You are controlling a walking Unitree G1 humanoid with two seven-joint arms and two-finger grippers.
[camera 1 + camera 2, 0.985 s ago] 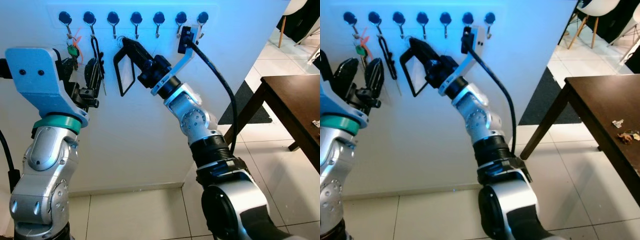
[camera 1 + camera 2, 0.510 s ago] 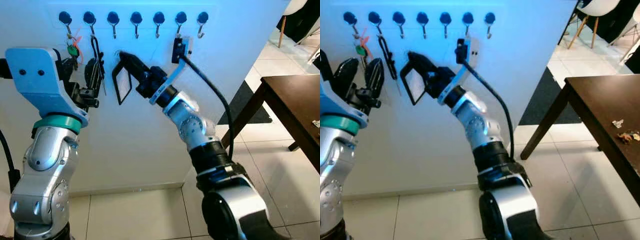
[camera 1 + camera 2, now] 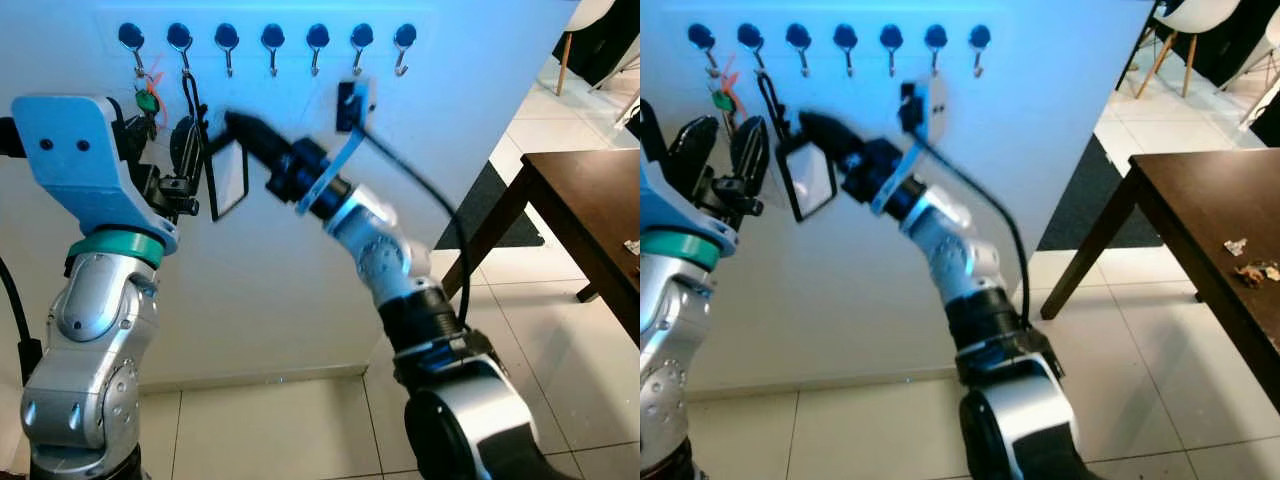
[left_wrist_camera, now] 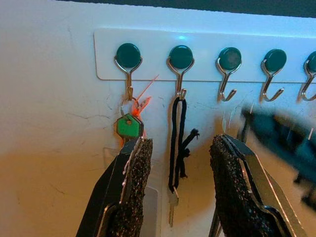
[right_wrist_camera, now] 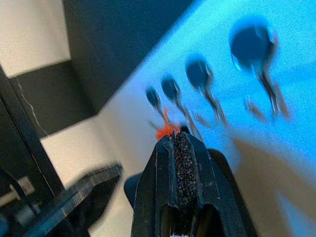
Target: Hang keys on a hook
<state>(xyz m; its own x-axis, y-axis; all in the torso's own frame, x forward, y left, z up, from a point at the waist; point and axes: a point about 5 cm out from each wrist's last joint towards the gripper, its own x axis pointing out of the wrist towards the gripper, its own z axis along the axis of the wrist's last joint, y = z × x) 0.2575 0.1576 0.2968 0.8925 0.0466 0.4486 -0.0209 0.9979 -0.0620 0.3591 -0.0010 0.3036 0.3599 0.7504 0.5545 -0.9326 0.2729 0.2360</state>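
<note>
A white rack (image 4: 103, 54) of several hooks is fixed to the wall. A green key (image 4: 128, 127) with an orange tag hangs on the first hook, and a black lanyard (image 4: 177, 143) with a key on the second. The third hook (image 4: 228, 74) is bare. My left gripper (image 3: 720, 135) is open, held up just below the first two hooks. My right gripper (image 3: 232, 120), blurred by motion, is raised below the second and third hooks with its pads (image 5: 180, 148) pressed shut. A faint silvery key ring (image 4: 242, 123) shows at its tip.
A dark wooden table (image 3: 590, 200) stands to the right with small scraps (image 3: 1250, 268) on it. White chairs (image 3: 1185, 15) stand behind it. A dark mat (image 3: 495, 200) lies on the tiled floor by the wall's corner.
My right gripper has swept left along the rack, from under the third and fourth hooks to close beside my left gripper. The left arm has not moved.
</note>
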